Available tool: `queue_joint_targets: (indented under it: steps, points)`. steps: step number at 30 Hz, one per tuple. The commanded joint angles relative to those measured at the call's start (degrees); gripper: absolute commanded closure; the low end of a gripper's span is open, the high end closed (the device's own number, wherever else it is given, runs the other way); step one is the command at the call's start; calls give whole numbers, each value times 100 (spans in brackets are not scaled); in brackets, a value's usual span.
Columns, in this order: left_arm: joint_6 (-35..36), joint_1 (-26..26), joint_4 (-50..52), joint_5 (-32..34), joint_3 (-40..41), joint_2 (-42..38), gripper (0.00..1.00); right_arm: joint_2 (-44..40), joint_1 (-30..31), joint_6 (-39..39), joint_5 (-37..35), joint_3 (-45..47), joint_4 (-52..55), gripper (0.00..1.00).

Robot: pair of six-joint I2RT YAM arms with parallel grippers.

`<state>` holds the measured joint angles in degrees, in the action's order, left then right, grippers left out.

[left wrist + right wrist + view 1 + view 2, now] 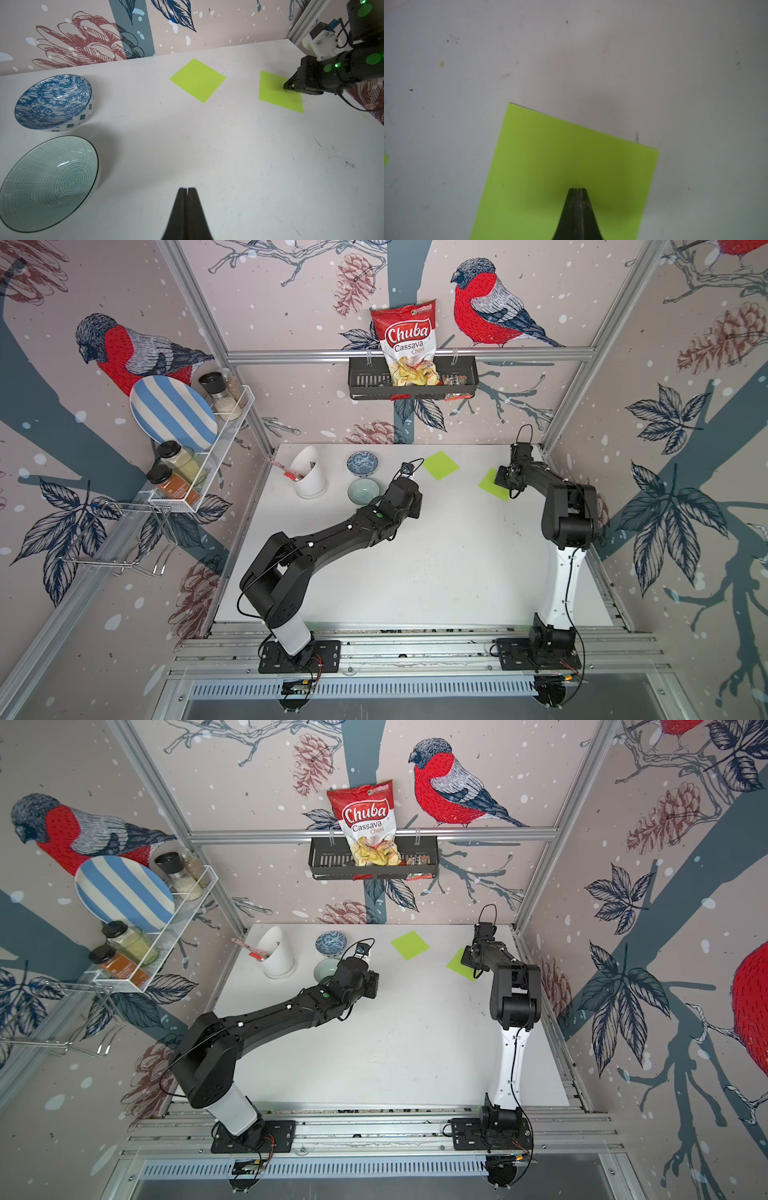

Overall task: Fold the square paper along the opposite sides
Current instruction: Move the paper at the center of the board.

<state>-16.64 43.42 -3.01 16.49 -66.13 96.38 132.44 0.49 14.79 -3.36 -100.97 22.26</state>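
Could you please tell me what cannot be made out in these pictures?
- Square paper beneath the right gripper: the arm covers part of it in both top views; the frame edge cuts it off in the right wrist view.
- Whether its shut fingers press the paper: no view settles it.
- Left gripper: fingers hidden under its wrist in both top views.
- Packets beside the chips bag in the black basket: too small.

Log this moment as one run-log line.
left gripper: shut, over table | right gripper: shut, over green paper | second green paper: flat, untouched
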Motion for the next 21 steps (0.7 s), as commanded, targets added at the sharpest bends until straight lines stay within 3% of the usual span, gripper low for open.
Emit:
queue_joint_targets:
  steps: [1, 5, 10, 21]
  points:
    - [-17, 17, 157, 85, -42, 16, 100, 274, 190, -304, -402, -234, 1023, 100]
    - [-23, 19, 296, 118, -19, -51, 100, 219, 472, -412, -707, -47, 1184, 100]
    - [-45, 21, 481, 211, -2, -230, 100, -325, 917, -374, -854, 822, 1047, 100]
    - [-145, 24, 934, 402, -2, -752, 100, -1688, 2353, -134, -672, 2586, 703, 100]
